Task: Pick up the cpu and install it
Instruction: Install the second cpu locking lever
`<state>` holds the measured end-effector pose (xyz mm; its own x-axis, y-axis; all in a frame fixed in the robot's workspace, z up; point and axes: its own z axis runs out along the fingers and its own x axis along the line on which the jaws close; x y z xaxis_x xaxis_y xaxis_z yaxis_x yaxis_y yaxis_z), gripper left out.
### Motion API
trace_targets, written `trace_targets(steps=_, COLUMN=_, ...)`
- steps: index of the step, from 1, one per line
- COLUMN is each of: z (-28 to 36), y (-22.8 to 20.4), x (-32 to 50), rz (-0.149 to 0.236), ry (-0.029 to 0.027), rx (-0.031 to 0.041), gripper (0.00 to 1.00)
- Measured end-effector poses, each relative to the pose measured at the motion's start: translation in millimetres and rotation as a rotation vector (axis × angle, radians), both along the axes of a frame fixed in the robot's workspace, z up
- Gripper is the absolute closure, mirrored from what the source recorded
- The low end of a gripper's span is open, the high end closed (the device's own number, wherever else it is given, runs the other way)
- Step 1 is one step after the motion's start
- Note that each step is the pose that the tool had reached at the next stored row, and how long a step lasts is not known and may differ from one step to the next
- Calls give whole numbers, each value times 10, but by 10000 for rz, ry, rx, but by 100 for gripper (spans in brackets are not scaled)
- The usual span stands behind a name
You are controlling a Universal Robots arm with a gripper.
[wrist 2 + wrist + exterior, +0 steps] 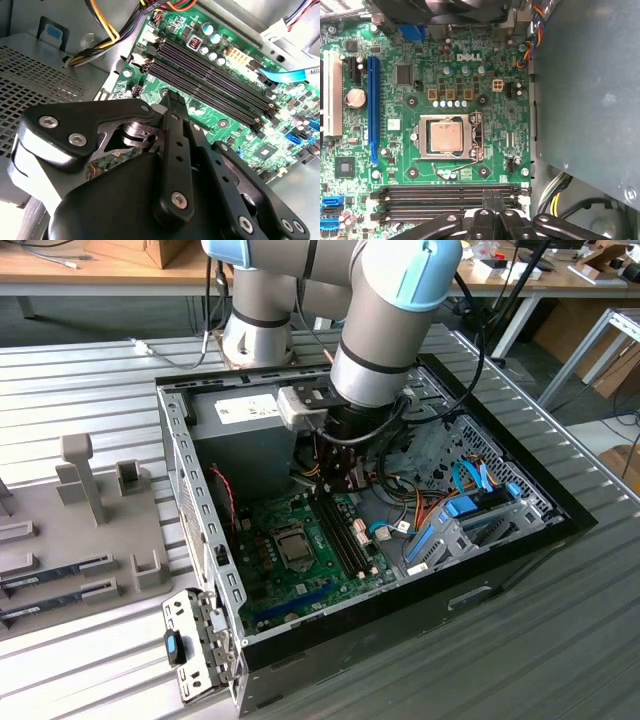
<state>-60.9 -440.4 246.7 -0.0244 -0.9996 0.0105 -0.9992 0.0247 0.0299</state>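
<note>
The cpu, a silver-grey square, lies inside the metal-framed socket on the green motherboard in the first wrist view. In the exterior view the cpu is a small square near the board's middle. My gripper hangs inside the open computer case, above the black memory slots and just behind the socket. Its two black fingers are pressed together with nothing between them, so it is shut and empty. In the first wrist view the gripper shows over the memory slots, apart from the cpu.
Empty black memory slots run beside the socket. Bundled cables and a blue drive cage fill the case at the exterior view's right. The case wall rises at the left, with a grey tray holding memory sticks beyond it.
</note>
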Motion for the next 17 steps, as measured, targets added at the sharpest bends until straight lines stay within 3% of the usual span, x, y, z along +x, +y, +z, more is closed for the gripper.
trace_targets(steps=2, z=0, y=-16, x=-137, rz=0, ry=-65, rx=0, gripper=89)
trace_targets(steps=4, z=-3, y=-33, x=-191, rz=5, ry=-84, rx=2, gripper=89)
trace_targets(steps=6, z=-4, y=-88, x=-249, rz=8, ry=-97, rx=1, gripper=89)
trace_targets(steps=13, z=2, y=-98, x=-262, rz=6, ry=-95, rx=4, gripper=89)
trace_targets(steps=17, z=88, y=-99, x=-261, rz=6, ry=-97, rx=51, gripper=89)
